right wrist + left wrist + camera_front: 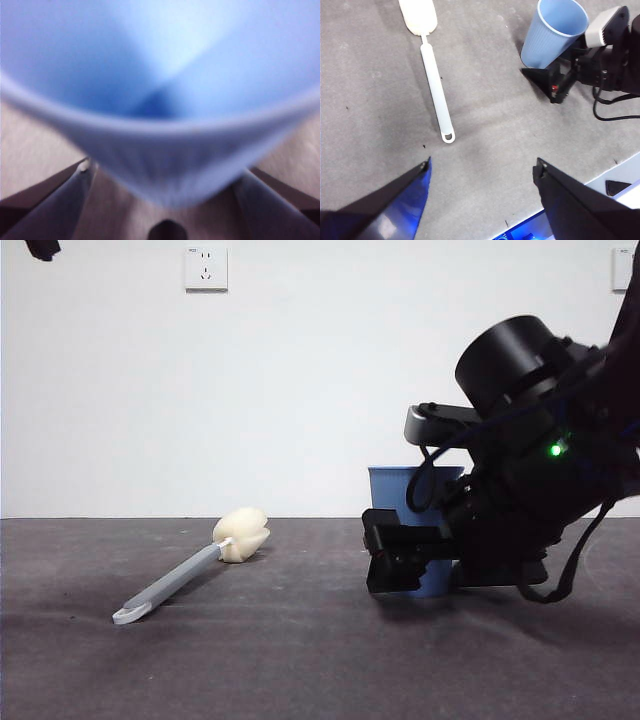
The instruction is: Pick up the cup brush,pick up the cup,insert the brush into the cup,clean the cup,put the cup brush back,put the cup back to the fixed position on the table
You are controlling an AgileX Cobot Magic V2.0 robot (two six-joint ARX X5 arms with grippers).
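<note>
Cup brush (190, 570) lies flat on the surface (300, 660) in the lower left of the front view, its cream sponge head toward the middle of the frame and its loop end nearest the camera; nothing touches it. In the left wrist view the brush sits in the upper left, well ahead of the left tool (482, 172), whose jaws are spread wide and hold nothing.

At centre right of the front view the cup (415, 490) stands upright on the surface, with the right tool (405, 555) low around its base. The right wrist view shows the cup's rim and ribbed wall filling the frame, the right tool (165, 175) having one jaw on each side of the wall. The jaws look wide, and whether they press the wall yet I cannot tell. As far as its blurred interior shows, the cup is empty.

The step in hand appears to be gripping the cup. To do it well, the jaws should likely close evenly on the lower wall without tipping the tumbler or crushing its thin plastic. The left tool would need to come down centred over the slim handle.
</note>
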